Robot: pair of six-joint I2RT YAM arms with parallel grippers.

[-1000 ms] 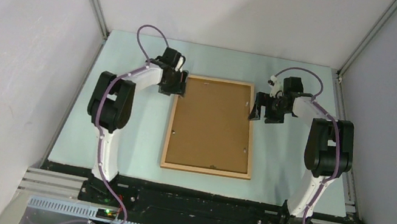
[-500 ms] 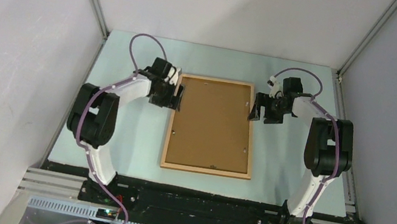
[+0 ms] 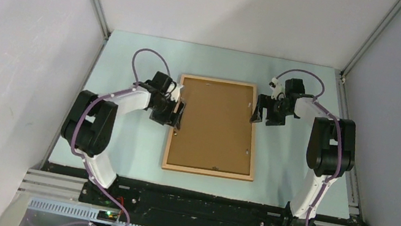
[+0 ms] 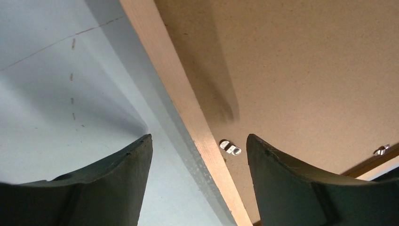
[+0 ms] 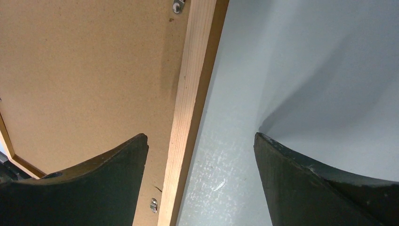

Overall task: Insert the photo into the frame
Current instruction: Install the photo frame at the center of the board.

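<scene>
My left hand [image 3: 177, 115] is wide open over the left edge of the frame [image 3: 207, 171]. My right hand [image 3: 260, 108] is wide open over its right edge. The frame lies back up on the tabletop [image 3: 130, 144].

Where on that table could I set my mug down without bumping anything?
Barest: the table strip between the far rail of the frame and the back wall, and the strip between its near rail and the table's near edge. Crowded: both long sides, where the open left gripper and right gripper straddle the rails.
</scene>
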